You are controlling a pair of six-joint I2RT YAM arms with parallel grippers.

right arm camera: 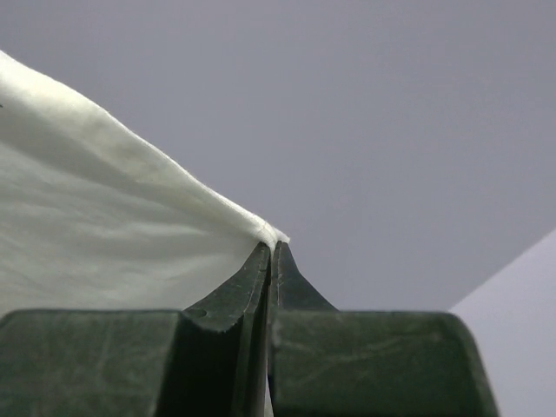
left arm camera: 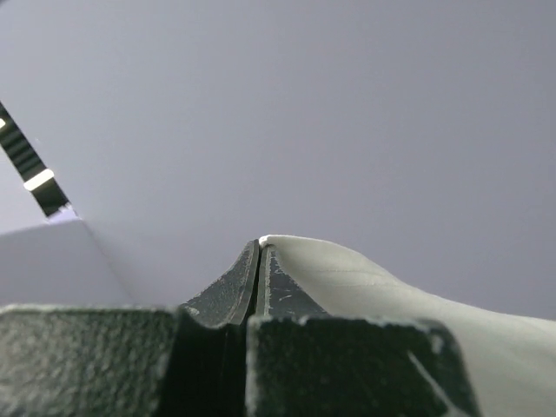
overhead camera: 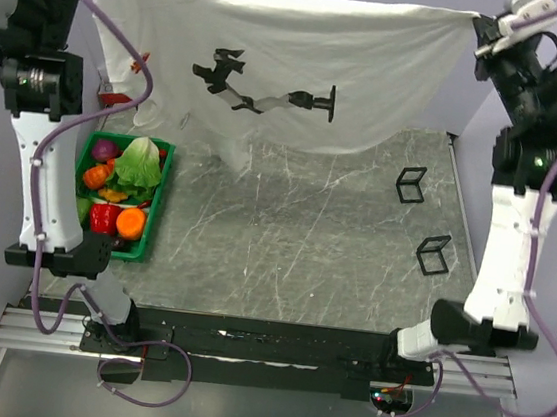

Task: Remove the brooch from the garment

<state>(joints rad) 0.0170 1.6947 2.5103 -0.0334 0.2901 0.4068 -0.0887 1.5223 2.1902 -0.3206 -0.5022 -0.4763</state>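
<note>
Left fingers (left arm camera: pixel 230 295) and right fingers (right arm camera: pixel 230 295) both clamped on garment (overhead camera: pixel 309 31) edge, cloth stretched between. Brooch (overhead camera: pixel 147 56) hangs below the left fingers. Risk: I see thin edge bites; a slip drops cloth, folding over brooch.

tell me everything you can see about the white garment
The garment is white, thin-looking woven cloth, stretched wide and hanging like a curtain over the far side of the table. The left gripper and right gripper each pinch an upper edge, jaws shut on it. A black-and-grey figure is printed near its middle, and a tiny orange brooch sits near its left side. It sags in soft folds; one lower fold seems to reach the table.
</note>
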